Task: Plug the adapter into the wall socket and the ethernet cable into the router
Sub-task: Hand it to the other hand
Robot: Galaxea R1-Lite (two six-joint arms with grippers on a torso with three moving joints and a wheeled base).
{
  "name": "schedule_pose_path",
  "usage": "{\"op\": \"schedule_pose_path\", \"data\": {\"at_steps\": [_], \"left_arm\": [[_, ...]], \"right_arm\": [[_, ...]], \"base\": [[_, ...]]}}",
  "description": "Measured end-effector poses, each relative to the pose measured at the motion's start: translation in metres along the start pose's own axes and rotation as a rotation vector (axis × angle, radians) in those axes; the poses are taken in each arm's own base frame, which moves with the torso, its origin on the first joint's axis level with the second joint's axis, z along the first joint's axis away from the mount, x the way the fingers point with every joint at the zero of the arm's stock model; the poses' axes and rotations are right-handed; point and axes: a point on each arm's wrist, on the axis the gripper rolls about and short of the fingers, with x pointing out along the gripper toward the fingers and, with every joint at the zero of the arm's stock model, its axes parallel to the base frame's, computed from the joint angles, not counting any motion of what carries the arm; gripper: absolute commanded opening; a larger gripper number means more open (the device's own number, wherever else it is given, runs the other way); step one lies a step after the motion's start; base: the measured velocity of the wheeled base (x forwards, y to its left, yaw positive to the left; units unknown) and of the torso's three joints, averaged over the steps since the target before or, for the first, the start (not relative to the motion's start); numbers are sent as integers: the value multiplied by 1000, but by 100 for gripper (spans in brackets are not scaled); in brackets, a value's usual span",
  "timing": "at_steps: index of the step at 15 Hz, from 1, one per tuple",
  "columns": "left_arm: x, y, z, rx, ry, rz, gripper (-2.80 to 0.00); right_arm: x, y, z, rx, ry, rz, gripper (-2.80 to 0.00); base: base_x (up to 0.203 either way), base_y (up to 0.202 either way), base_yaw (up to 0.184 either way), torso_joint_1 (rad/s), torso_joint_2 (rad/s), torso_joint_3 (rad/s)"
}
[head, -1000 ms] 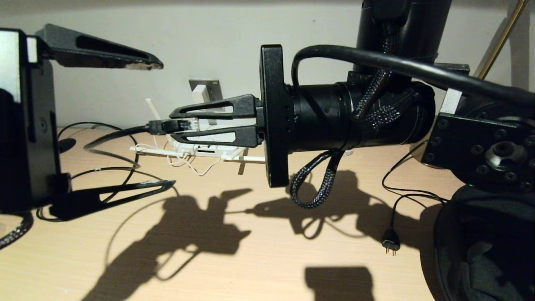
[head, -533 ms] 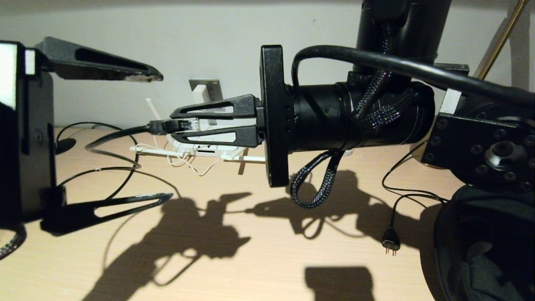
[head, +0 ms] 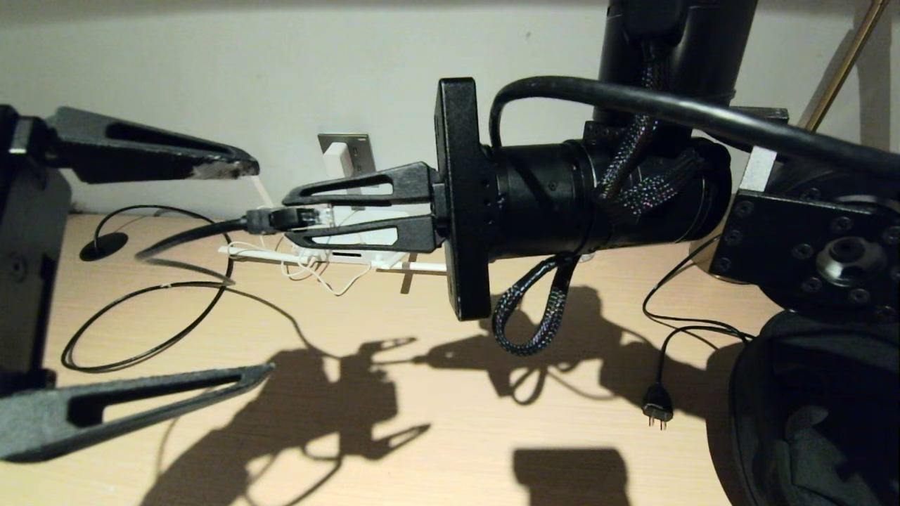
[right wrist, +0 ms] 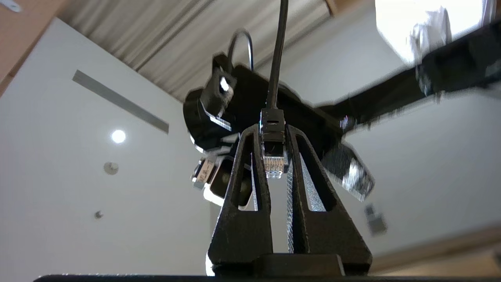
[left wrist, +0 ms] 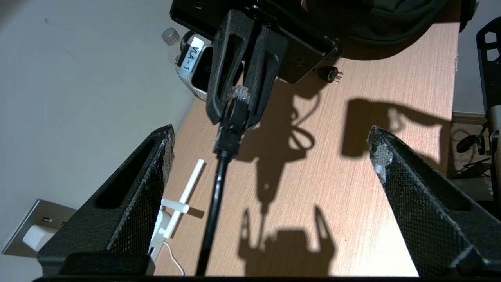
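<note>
Wood-grain desk (head: pixel 450 422): right gripper (head: pixel 292 214) pinches the ethernet cable (head: pixel 211 228)'s clear plug; left gripper (head: pixel 253 267) gapes wide.

The left pincer (head: pixel 249 267) has drawn back toward the desk's left edge and rolled at the wrist: its upper finger (head: pixel 148 149) sits lower and further left than a second ago, and its lower finger (head: pixel 133 407) has swung down toward the desk's front edge. More of the looped black cord (head: pixel 151 330) on the desk (head: pixel 450 450) is now uncovered.
</note>
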Motion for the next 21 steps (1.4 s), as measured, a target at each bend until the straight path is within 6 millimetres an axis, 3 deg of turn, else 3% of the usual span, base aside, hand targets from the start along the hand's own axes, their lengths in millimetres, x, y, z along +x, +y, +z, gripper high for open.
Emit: {"op": "schedule_pose_path", "data": {"at_steps": [7, 13, 21], "left_arm": [[1, 7, 6, 83, -95, 94, 0], [-2, 5, 8, 86, -115, 82, 0], [-18, -12, 9, 98, -161, 41, 0]], "right_arm": [[-1, 3, -5, 168, 114, -50, -280], [-1, 3, -5, 196, 149, -71, -280], [1, 8, -2, 216, 187, -85, -280]], "base": [[0, 0, 0, 0, 0, 0], [0, 0, 0, 0, 0, 0], [0, 0, 0, 0, 0, 0]]}}
